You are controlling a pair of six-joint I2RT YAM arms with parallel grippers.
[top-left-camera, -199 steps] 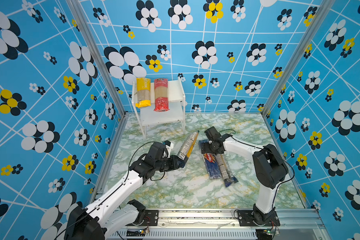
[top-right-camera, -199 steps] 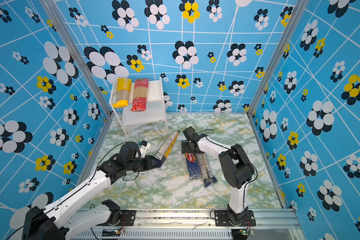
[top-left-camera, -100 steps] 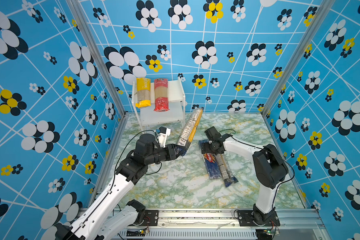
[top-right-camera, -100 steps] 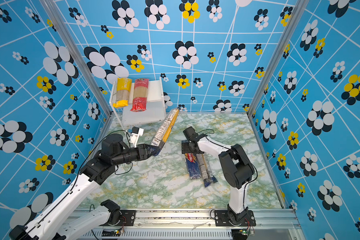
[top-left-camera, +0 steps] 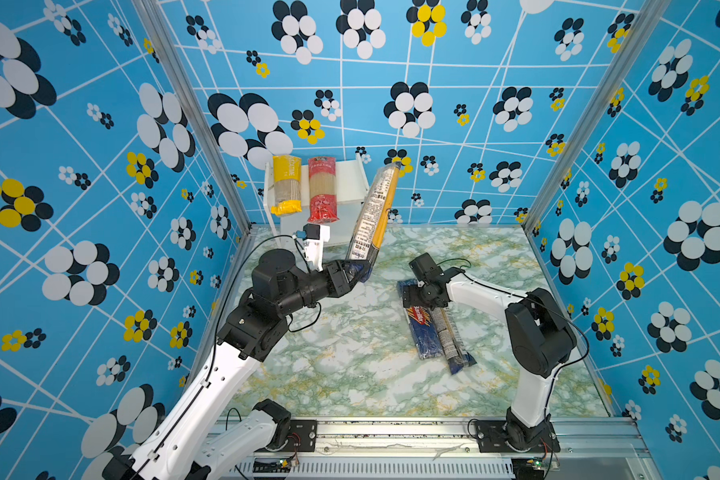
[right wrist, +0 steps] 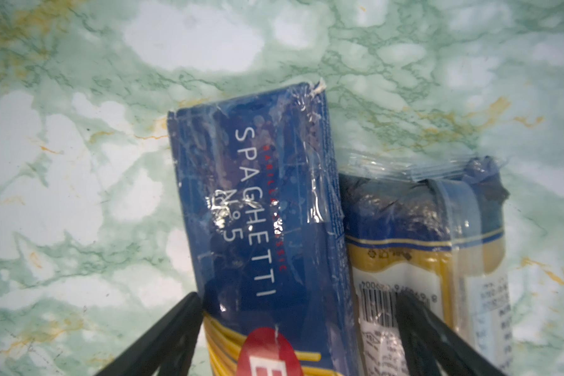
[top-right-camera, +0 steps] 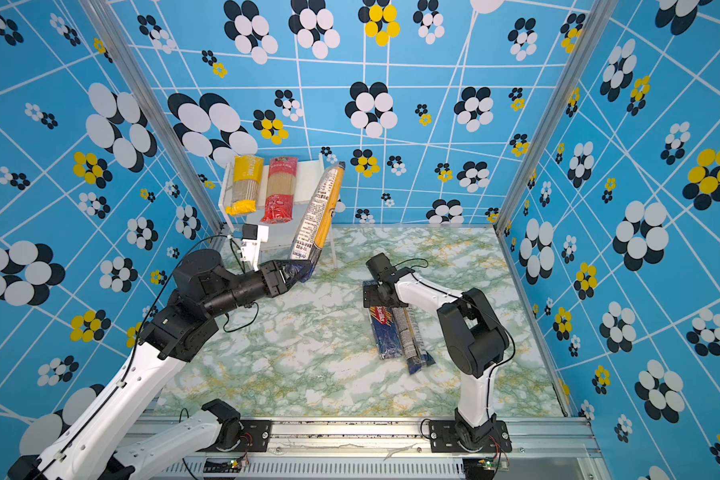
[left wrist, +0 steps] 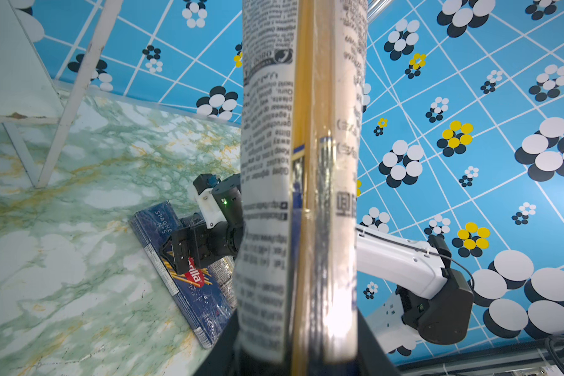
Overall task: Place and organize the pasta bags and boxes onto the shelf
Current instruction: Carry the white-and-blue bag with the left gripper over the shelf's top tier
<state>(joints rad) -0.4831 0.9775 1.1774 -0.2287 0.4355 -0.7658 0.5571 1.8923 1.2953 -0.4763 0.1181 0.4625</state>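
Note:
My left gripper (top-left-camera: 356, 274) (top-right-camera: 298, 274) is shut on the low end of a slim text-covered pasta bag (top-left-camera: 375, 216) (top-right-camera: 320, 212) (left wrist: 300, 162). The bag slants up off the table, its top by the right edge of the white shelf (top-left-camera: 350, 183) (top-right-camera: 308, 183). A yellow bag (top-left-camera: 287, 185) and a red bag (top-left-camera: 321, 189) lie on the shelf's top board. My right gripper (top-left-camera: 416, 293) (right wrist: 298, 302) stands open, low over the far end of the dark blue Barilla box (top-left-camera: 422, 328) (right wrist: 258, 201). One finger sits left of the box. The other finger is over the slim bag (top-left-camera: 449, 336) (right wrist: 437, 260) beside it.
Patterned blue walls close in the marble table (top-left-camera: 350, 374) on three sides. The shelf stands in the back left corner against the wall. The box and slim bag lie side by side right of the middle.
My left arm has lifted the text-covered bag off the table and swung it up toward the shelf. The right arm has not moved.

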